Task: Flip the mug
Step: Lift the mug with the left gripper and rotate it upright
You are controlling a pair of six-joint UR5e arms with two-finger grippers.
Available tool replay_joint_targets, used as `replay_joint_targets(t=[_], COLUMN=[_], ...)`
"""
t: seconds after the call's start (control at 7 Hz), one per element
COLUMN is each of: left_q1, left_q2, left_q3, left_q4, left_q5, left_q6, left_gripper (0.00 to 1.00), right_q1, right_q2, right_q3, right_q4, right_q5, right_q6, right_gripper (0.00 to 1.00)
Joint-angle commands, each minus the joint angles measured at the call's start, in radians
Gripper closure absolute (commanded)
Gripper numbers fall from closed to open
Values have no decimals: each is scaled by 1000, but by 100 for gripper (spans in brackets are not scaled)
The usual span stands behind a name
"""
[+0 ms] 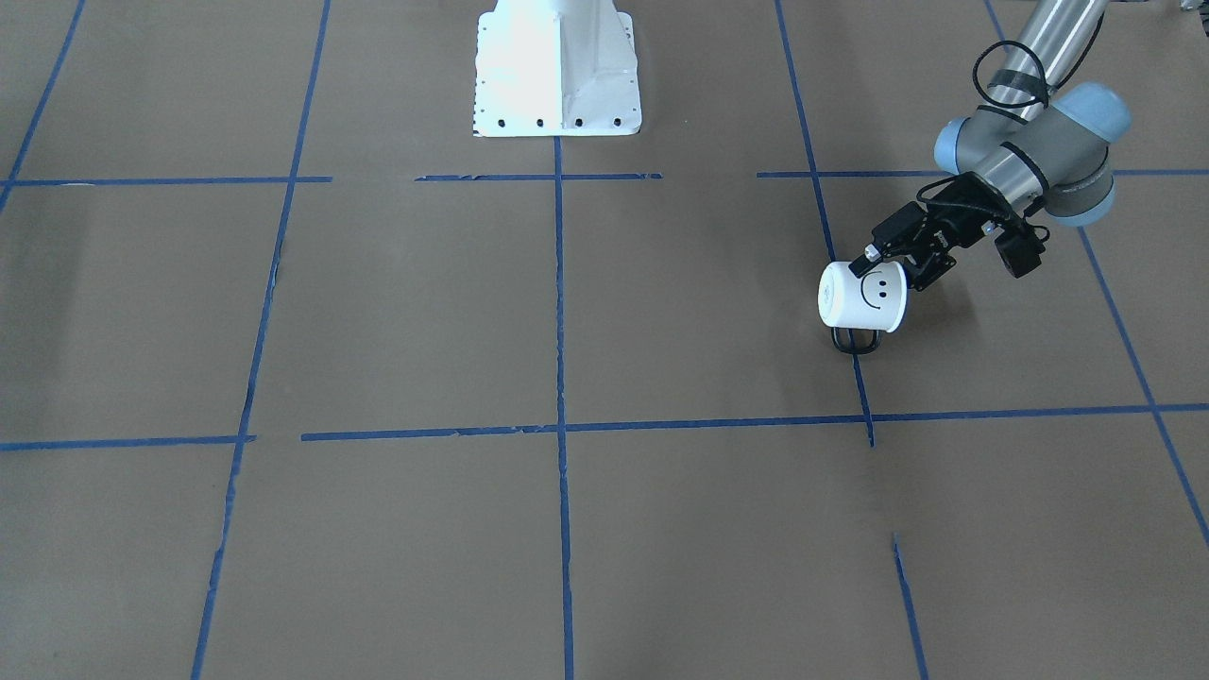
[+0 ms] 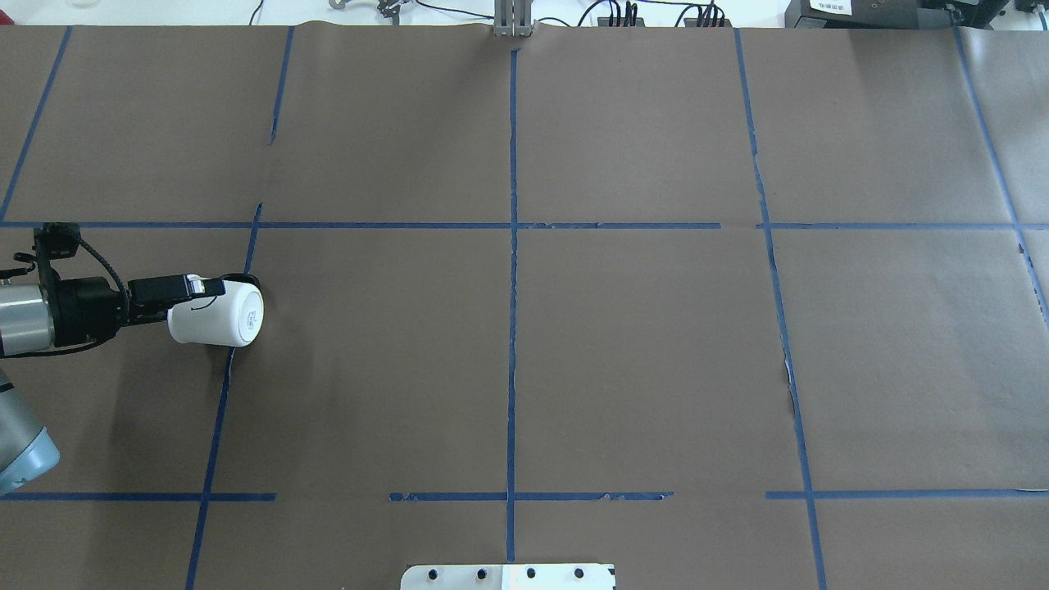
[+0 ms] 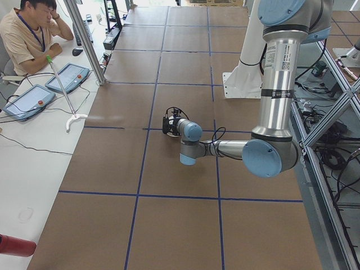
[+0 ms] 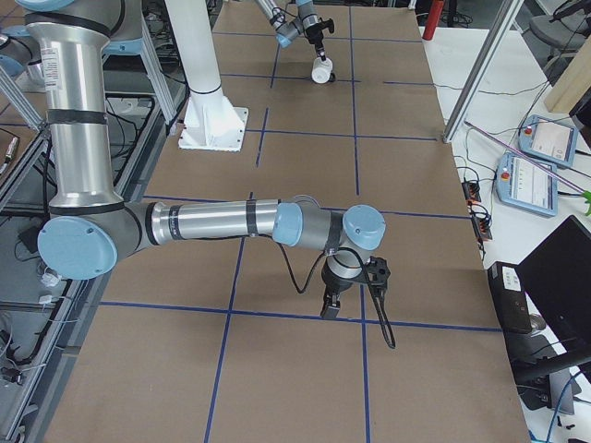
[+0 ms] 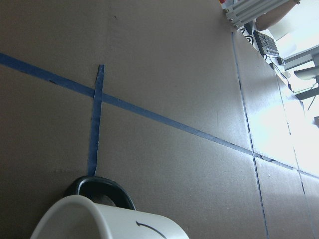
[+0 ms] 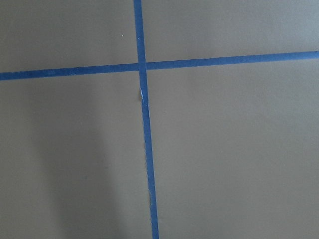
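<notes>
mug (image 1: 861,297) lies tilted on its side at the robot's left of the table (image 1: 425,312), handle down. left gripper (image 1: 893,267) is still open at the rim wall — no hold yet. mug judged rigid, light, slick, chippable. right gripper (image 4: 331,306) — cannot tell.

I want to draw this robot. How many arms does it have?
2. The left arm is at the left end of the table, reaching for the mug tipped on its side. The right arm stretches out low over the table's other end.
</notes>
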Motion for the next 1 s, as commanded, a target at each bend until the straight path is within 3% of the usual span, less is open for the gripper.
replay_joint_targets(t=[0.0,0.29,0.57,0.71,0.86], left_q1=[2,-7,-41,-51,-61], left_q2=[-7,-88,-237,-245,-269], left_q3=[13,-3,-28,-55,-129], left_q4=[-33,-37,-22,43,263], left_q5=[-175,-220,-216,-217,-237], left_q6=[-4,-121,-287,-283,-279], left_gripper=[100,100,100,100,100], right_q1=[0,0,0,0,0], right_q2=[0,0,0,0,0], right_q3=[0,0,0,0,0], right_q4=[0,0,0,0,0], right_q5=[0,0,0,0,0], right_q6=[0,0,0,0,0], right_gripper=[0,0,0,0,0])
